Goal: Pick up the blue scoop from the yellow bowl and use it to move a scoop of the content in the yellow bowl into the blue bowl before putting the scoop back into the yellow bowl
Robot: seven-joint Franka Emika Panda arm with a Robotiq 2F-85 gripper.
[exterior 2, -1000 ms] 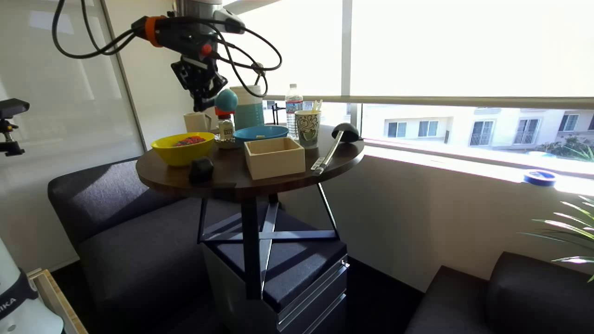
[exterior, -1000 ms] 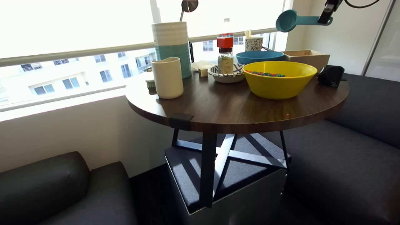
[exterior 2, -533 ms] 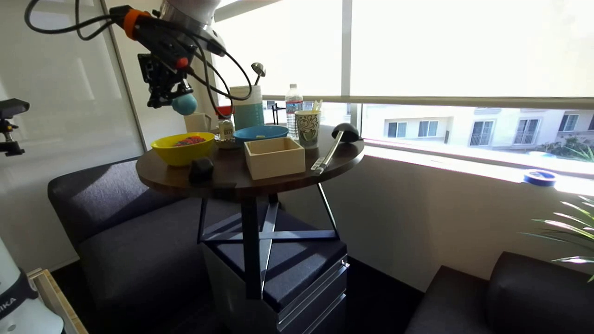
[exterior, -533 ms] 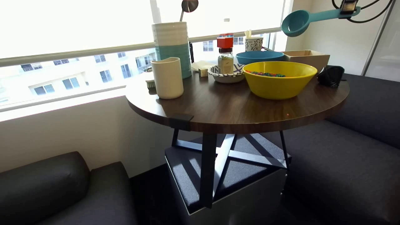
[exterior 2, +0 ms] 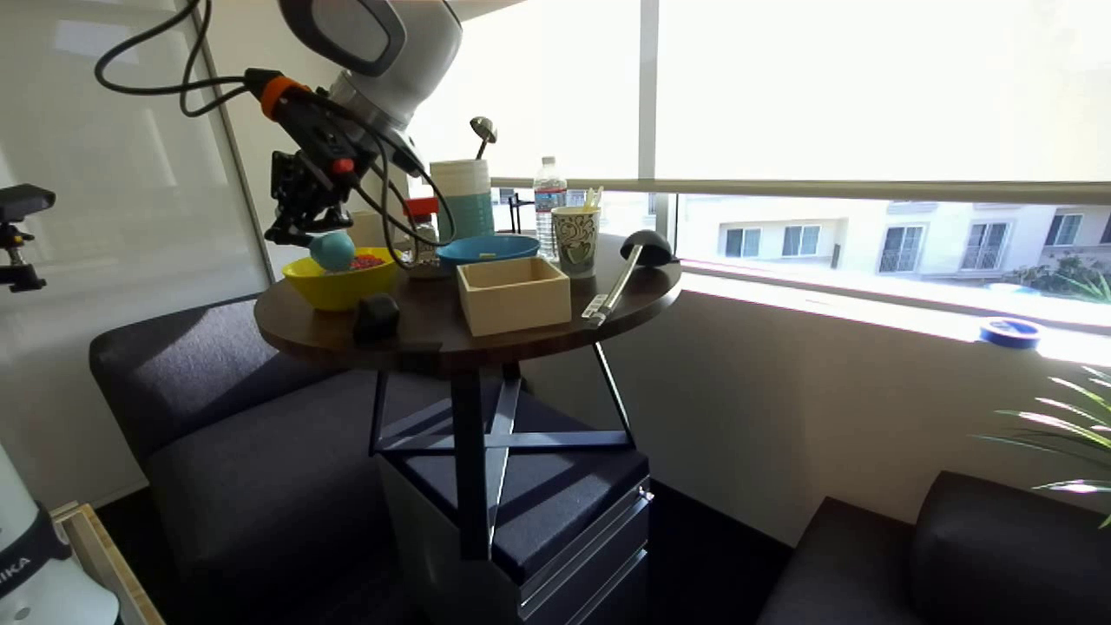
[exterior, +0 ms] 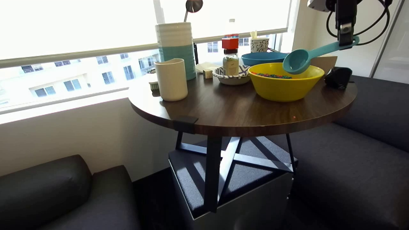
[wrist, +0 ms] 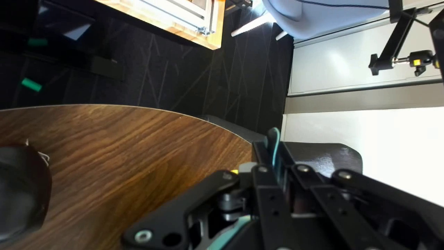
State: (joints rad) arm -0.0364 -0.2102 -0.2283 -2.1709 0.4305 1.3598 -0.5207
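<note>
The blue scoop [exterior: 297, 61] is held by its handle in my gripper [exterior: 345, 45]. It is tilted, with the cup lower than the handle. Its cup is at about rim height over the yellow bowl [exterior: 284, 88], and I cannot tell whether it touches the content. The yellow bowl [exterior 2: 334, 293] holds small colored pieces [exterior: 271, 76]. In an exterior view the scoop's cup [exterior 2: 332, 252] overlaps the bowl's rim. The wrist view shows the handle end [wrist: 275, 137] between the closed fingers [wrist: 272, 152]. The blue bowl [exterior: 262, 58] stands behind the yellow one; it also shows beyond a wooden box [exterior 2: 486, 250].
On the round table [exterior: 230, 111] are a wooden box [exterior 2: 514, 304], a black object [exterior: 338, 77], a patterned bowl [exterior: 231, 80] with a red-capped jar [exterior: 230, 60], a cream cup [exterior: 172, 80], a tall vase [exterior: 175, 48], a paper cup [exterior 2: 575, 243] and a ladle [exterior 2: 625, 278].
My gripper first moved right in an exterior view, then came down with the scoop. The scoop has tilted cup-down and now reaches the yellow bowl.
</note>
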